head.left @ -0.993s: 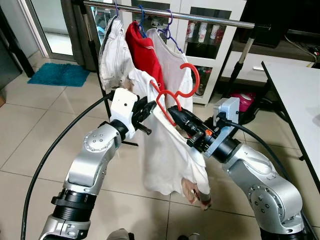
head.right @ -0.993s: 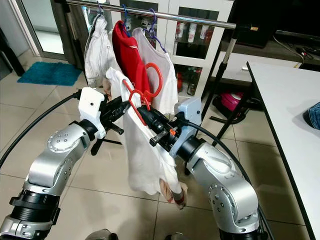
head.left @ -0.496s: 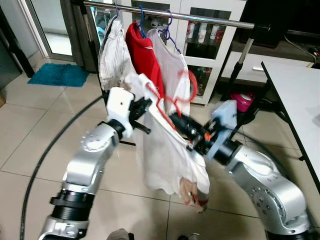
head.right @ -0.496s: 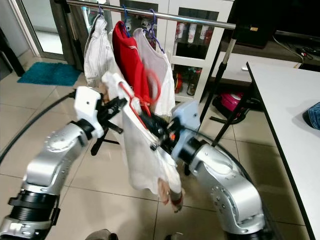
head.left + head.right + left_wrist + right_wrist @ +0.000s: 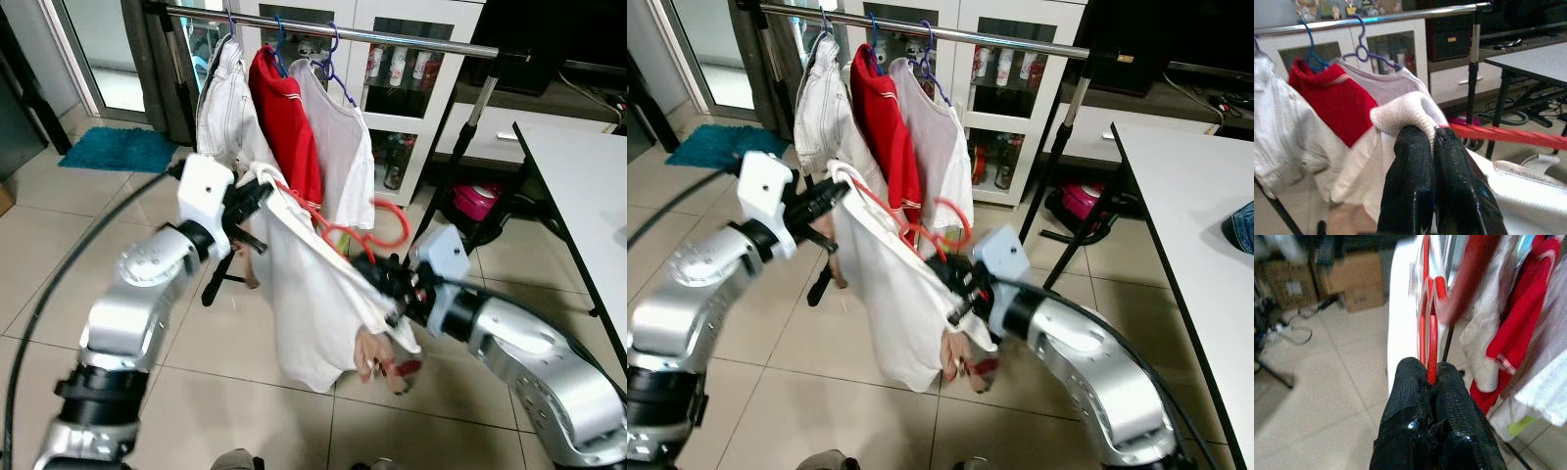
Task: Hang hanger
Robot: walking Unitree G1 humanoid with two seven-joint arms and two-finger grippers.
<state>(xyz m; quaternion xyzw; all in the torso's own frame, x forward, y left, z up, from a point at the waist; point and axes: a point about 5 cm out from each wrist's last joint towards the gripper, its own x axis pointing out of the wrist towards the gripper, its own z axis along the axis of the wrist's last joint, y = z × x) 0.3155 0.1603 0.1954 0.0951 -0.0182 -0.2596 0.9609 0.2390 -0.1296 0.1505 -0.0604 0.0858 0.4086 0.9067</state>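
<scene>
Hanger (image 5: 345, 238) with white shirt (image 5: 313, 304) below rail (image 5: 392, 37), right gripper (image 5: 1431, 377) jaws clamped on its red wire, left gripper (image 5: 1431, 139) jaws pinched shut on shirt's shoulder

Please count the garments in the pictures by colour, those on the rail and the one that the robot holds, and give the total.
White garments on the rail: 2, the white jacket and the white T-shirt
Red garments on the rail: 1, the red shirt
White garments held by the claws: 1, the white shirt on the red hanger
Total: 4
</scene>
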